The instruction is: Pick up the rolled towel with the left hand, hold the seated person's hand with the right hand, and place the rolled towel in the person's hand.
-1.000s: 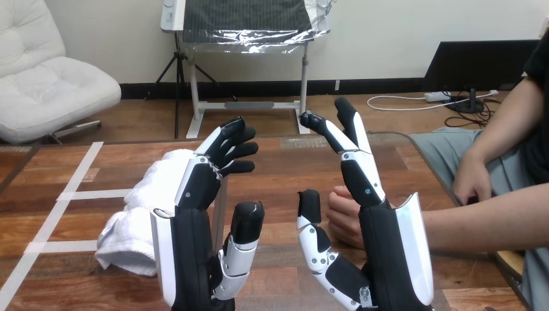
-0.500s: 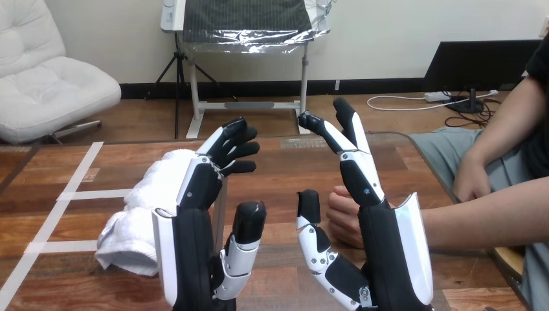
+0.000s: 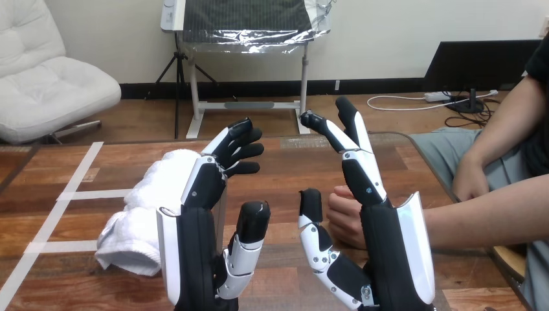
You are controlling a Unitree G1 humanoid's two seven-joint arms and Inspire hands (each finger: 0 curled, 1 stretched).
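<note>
Rolled towel [image 3: 139, 214] on the table's [image 3: 285, 168] left side: soft, light, squashy, apt to unroll; best wrapped round its thick middle. Above the table, left hand [image 3: 194, 246] and right hand [image 3: 388, 253] spread, empty. Person's hand [image 3: 343, 217] resting mid-table.

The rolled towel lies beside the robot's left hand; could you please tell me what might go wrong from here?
1. The rolled towel looks loose and lies partly behind the open left hand; a grasp might catch one fold and unroll it.
2. The person's hand is curled, close behind the open right hand; the towel may find no open palm.
</note>
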